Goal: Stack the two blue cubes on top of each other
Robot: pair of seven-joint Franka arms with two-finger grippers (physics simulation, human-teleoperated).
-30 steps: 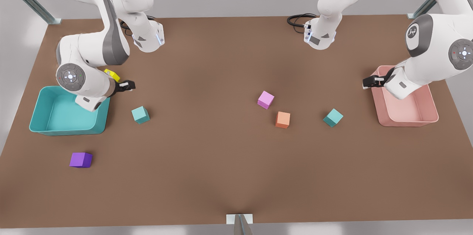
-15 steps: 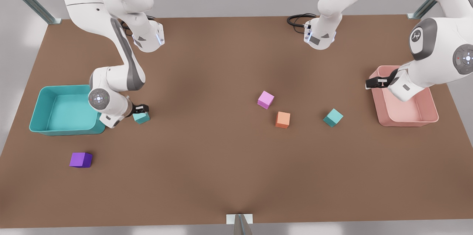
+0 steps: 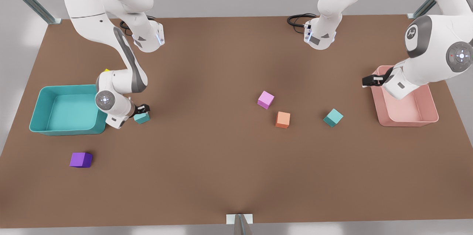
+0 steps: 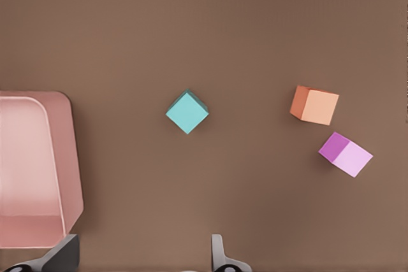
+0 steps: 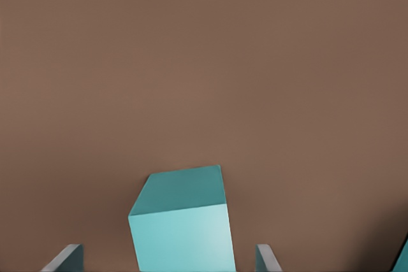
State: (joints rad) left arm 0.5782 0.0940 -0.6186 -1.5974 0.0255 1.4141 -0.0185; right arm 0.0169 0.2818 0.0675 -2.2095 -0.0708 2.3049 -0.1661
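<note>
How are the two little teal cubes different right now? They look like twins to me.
The teal cube near the teal tray sits between the open fingers of the right gripper; the teal cube near the pink tray stands free, with the left gripper open well away from it. The first lies on the front view's left, beside the teal tray; the second on the right, nearer the orange cube. Both share colour and size, and both rest on the table.

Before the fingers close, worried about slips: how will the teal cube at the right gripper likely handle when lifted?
The teal cube looks rigid with flat, matte faces, so the right gripper should probably hold it without slipping. Resting flat, it shouldn't roll.
</note>
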